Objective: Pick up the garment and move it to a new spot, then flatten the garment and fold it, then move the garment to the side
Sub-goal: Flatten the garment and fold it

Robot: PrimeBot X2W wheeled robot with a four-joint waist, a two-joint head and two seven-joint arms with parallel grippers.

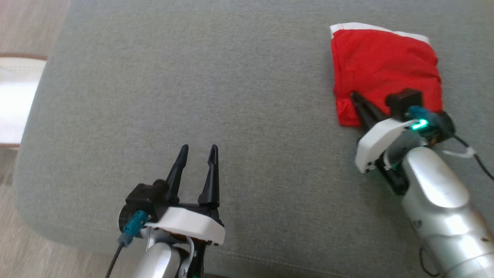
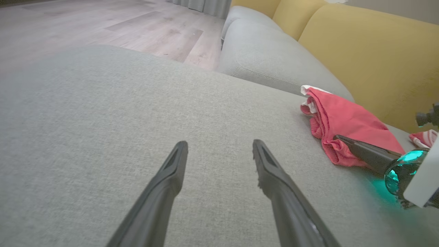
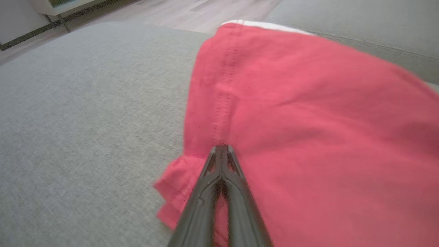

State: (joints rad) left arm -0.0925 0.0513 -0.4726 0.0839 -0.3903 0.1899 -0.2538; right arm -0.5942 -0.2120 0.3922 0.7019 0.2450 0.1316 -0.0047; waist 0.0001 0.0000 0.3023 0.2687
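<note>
Red against grey: a red folded cloth garment (image 1: 386,69), edged with a white band and seamed in matching red thread, on a grey flecked woven sofa cushion (image 1: 231,96). The left pincer (image 1: 198,148) and right pincer (image 1: 353,95) have black fingers, white plastic housings and glossy silver forearms. A teal-green light (image 1: 420,124) glows at the right wrist, tinting the grey weave nearby, and a teal plug (image 1: 133,227) marks the left. Also in frame are plain mustard-yellow back cushions (image 2: 370,51) and a pale grey-brown wood-plank floor (image 2: 120,24).
</note>
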